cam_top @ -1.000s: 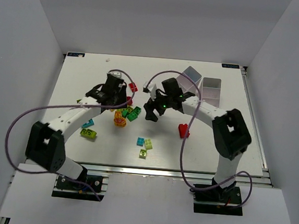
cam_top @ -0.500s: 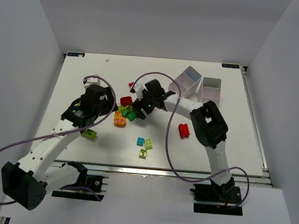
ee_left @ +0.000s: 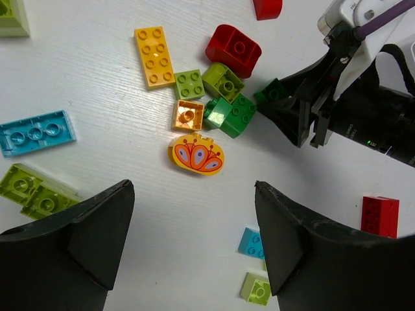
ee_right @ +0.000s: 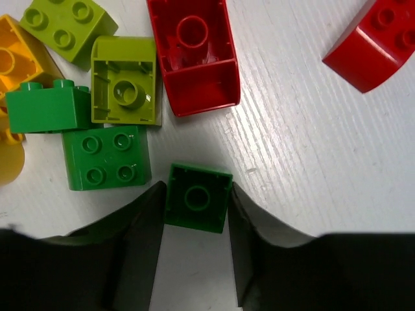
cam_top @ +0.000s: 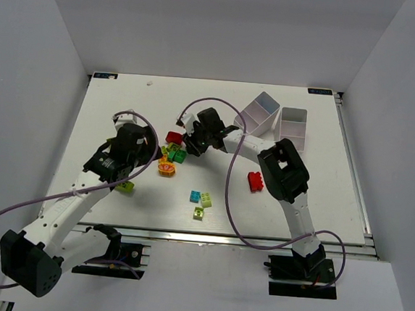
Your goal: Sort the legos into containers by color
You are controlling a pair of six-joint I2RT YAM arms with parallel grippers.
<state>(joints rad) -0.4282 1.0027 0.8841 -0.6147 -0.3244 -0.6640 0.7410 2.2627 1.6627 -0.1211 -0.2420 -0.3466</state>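
Observation:
A heap of legos lies mid-table: a red one (cam_top: 173,137), green ones (cam_top: 179,155) and an orange flower piece (cam_top: 166,169). My right gripper (cam_top: 192,144) is down at the heap's right edge. In the right wrist view its fingers press both sides of an upside-down dark green lego (ee_right: 197,197) that rests on the table. My left gripper (ee_left: 194,240) hangs open above the table, near the heap, with nothing between its fingers. The two white containers (cam_top: 259,109) (cam_top: 293,124) stand at the back right; I cannot tell what is in them.
Loose bricks lie around: a red one (cam_top: 254,181) to the right, cyan (cam_top: 195,196) and lime (cam_top: 198,213) ones near the front, a lime one (cam_top: 125,186) by the left arm, and a cyan plate (ee_left: 35,133) and a yellow plate (ee_left: 154,56) in the left wrist view.
My right gripper has moved left to the heap and closed onto the dark green lego. My left arm has drawn back from the heap toward the near left, its jaws wider.

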